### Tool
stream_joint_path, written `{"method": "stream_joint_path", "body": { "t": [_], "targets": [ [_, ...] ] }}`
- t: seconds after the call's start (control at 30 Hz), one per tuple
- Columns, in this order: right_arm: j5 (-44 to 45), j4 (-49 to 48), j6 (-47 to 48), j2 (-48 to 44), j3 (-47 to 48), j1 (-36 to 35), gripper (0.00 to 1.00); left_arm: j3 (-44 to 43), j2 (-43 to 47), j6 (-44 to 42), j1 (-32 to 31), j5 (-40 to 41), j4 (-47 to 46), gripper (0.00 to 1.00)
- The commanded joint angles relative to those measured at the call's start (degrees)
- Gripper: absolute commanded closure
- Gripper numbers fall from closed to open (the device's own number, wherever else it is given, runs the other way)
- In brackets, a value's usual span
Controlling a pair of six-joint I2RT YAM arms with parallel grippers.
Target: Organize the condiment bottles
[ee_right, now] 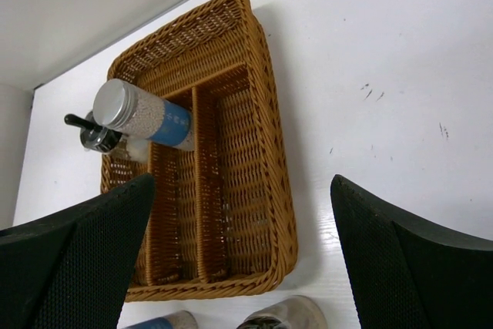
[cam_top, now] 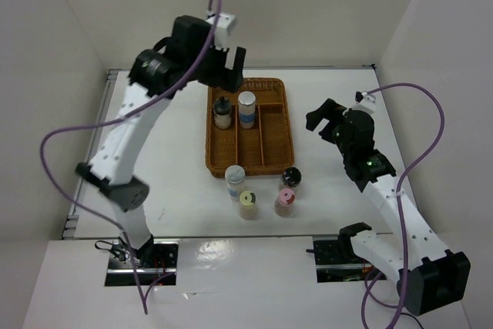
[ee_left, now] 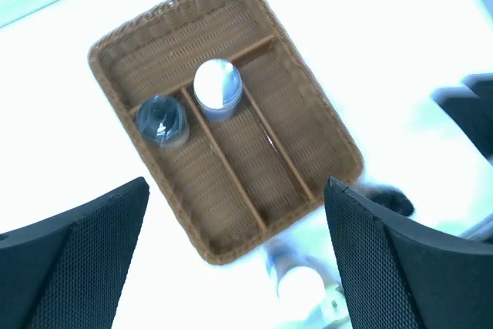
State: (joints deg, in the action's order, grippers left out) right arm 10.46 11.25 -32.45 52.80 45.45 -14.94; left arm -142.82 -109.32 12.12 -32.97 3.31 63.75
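The brown wicker tray (cam_top: 271,90) holds two bottles: a black-capped one (cam_top: 222,112) in its left compartment and a silver-capped one with a blue label (cam_top: 246,109) in the middle. Both show in the left wrist view (ee_left: 161,121) (ee_left: 217,88) and the right wrist view (ee_right: 98,135) (ee_right: 146,117). Four bottles stand on the table in front of the tray: silver-white cap (cam_top: 235,181), yellow-green cap (cam_top: 248,203), pink cap (cam_top: 285,202), black cap (cam_top: 290,179). My left gripper (cam_top: 231,67) is open and empty high above the tray's far end. My right gripper (cam_top: 327,121) is open and empty right of the tray.
White walls close in the table at the back and on both sides. Purple cables loop from both arms. The tray's right compartment (cam_top: 276,132) holds nothing.
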Motion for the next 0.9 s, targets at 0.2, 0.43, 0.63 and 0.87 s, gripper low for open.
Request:
{"method": "stream_joint_path", "body": {
  "t": [0.2, 0.43, 0.63, 0.87],
  "targets": [
    [-1.76, 2.72, -3.85, -3.31, -0.53, 1.40, 0.01, 55.95, 34.14, 9.74, -5.35, -4.36, -14.76, 0.00],
    [-1.23, 3.52, -5.61, -9.37, -2.38, 1.40, 0.01, 69.52, 43.84, 14.07, -6.67, -4.46, -26.30, 0.00],
    [-1.76, 5.37, -5.61, -8.86, -2.39, 1.40, 0.01, 71.54, 37.35, 12.75, -11.05, -4.64, -26.83, 0.00],
    [-0.09, 6.42, -5.61, -9.38, -1.86, 1.93, 0.01, 71.54, 31.72, 16.18, -16.16, 6.79, -24.55, 0.00]
  ]
}}
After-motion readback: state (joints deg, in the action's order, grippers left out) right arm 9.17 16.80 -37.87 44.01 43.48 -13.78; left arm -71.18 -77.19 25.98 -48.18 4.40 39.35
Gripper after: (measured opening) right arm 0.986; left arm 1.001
